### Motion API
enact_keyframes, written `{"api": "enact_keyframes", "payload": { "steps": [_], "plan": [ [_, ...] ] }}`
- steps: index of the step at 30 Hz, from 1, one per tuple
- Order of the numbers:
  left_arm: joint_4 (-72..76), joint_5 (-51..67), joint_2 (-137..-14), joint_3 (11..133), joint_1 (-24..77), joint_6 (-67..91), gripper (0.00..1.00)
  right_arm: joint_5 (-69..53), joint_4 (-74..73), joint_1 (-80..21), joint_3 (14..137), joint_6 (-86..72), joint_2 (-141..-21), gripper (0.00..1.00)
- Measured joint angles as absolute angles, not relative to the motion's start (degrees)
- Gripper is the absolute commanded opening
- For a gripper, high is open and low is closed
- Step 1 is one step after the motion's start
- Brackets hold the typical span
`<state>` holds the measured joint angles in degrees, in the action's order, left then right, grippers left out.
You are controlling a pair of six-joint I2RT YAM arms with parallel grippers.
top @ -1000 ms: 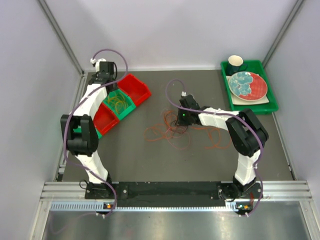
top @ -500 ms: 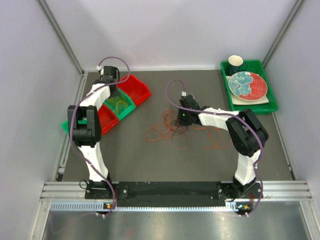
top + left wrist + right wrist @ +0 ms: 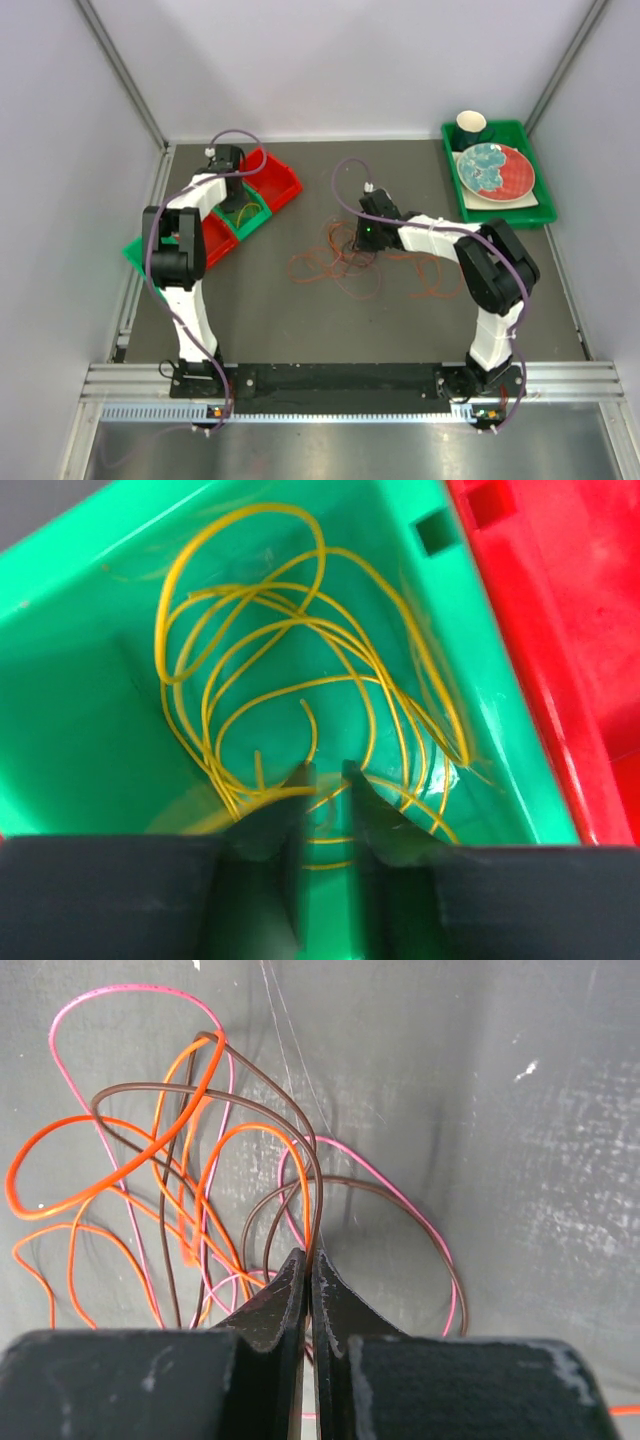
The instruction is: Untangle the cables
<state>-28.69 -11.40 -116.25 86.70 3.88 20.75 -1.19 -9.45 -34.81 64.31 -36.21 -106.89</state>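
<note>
The cables (image 3: 345,262) lie tangled in the middle of the surface (image 3: 300,330), with orange, pink and brown loops crossing. The right fingers (image 3: 280,1305) are pressed shut on the brown cable (image 3: 300,1140), seemingly to draw that one strand free. The yellow cable (image 3: 240,640) lies coiled alone in the green bin (image 3: 70,680). The left fingers (image 3: 275,815) hover over it, narrowly parted and gripping nothing, as for a release.
</note>
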Motion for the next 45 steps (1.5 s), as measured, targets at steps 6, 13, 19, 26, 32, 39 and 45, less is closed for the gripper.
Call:
{"api": "enact_keyframes", "payload": {
  "steps": [6,13,19,26,32,39,45],
  "plan": [
    [-30.15,-13.26,-113.65,87.61,5.48,20.4,0.64,0.64,-10.72,-34.85,64.29,-36.12,-104.18,0.0],
    [-32.56,-16.27,-106.54,90.89,7.42,19.2,0.84,3.2,-11.92,-34.87,64.29,-36.01,-98.41,0.0],
    [-33.08,-15.7,-98.52,91.72,7.81,17.96,0.99,6.39,-14.9,-34.87,65.04,-33.98,-91.31,0.0],
    [-33.12,-12.01,-94.39,93.06,8.62,17.89,0.99,6.11,-15.77,-34.87,67.9,-32.14,-88.36,0.0],
    [-33.12,-9.54,-93.34,93.06,9.17,17.85,0.99,3.01,-13.1,-37.12,67.94,-32.14,-85.91,0.0],
    [-33.28,-9.04,-93.27,92.88,9.04,17.85,0.99,-0.43,-9.21,-39.46,69.41,-32.75,-83.07,0.26],
    [-33.69,-5.85,-93.27,92.25,9.19,17.87,0.99,-4.71,-15.18,-35.42,83.5,-35.33,-99.37,0.53]
  ]
}}
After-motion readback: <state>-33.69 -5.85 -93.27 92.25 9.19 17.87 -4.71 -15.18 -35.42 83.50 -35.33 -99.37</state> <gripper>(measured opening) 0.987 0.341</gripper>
